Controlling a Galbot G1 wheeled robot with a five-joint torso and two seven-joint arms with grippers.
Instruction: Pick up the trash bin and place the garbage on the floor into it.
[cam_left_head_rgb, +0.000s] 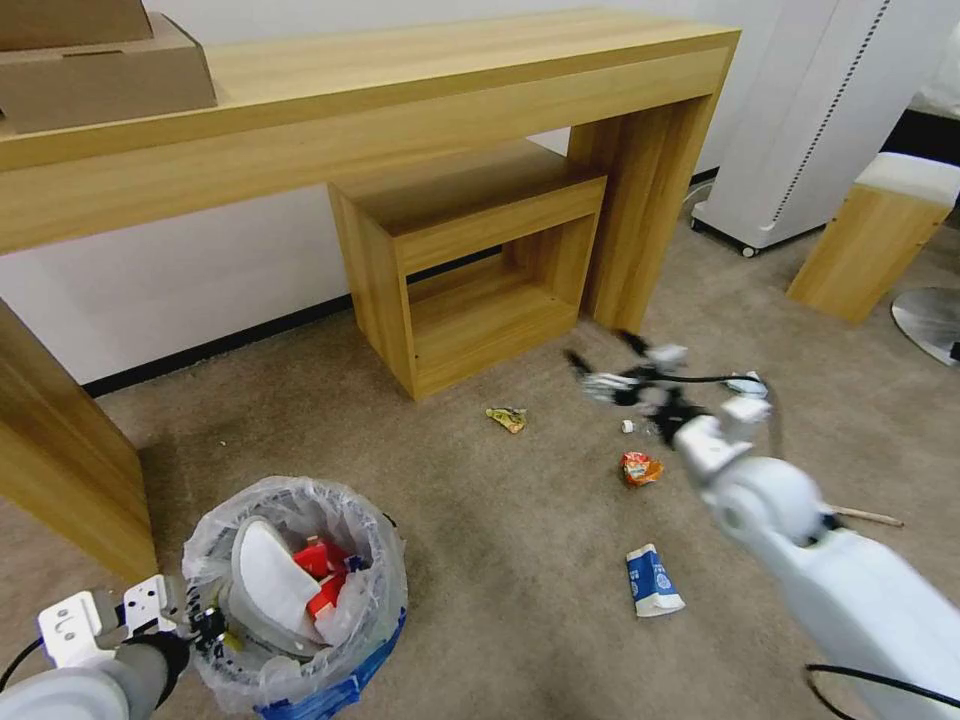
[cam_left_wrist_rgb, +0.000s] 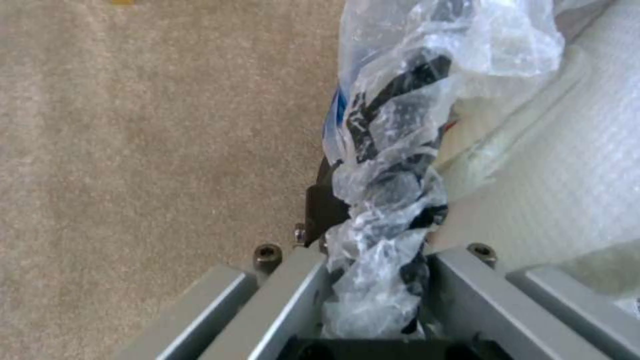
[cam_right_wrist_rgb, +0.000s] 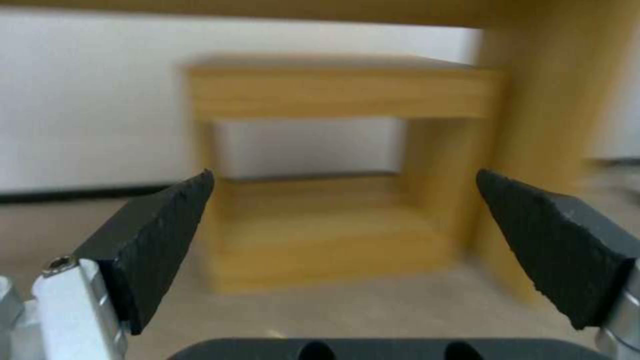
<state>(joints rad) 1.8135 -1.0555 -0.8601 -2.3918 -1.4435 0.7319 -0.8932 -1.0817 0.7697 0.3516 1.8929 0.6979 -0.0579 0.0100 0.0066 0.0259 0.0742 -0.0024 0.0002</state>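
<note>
— Bin (cam_left_head_rgb: 300, 610) low on carpet (cam_left_head_rgb: 480, 560), rim pinched through liner by left gripper (cam_left_wrist_rgb: 373, 280); could slip.
— Right gripper (cam_left_head_rgb: 600, 375) spread wide, empty, above orange wrapper (cam_left_head_rgb: 640, 467); could overshoot.

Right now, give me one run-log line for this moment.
left claw: shut on blue plastic-lined trash bin rim | right claw: open, empty, above beige carpet | blue-white wrapper: on carpet
</note>
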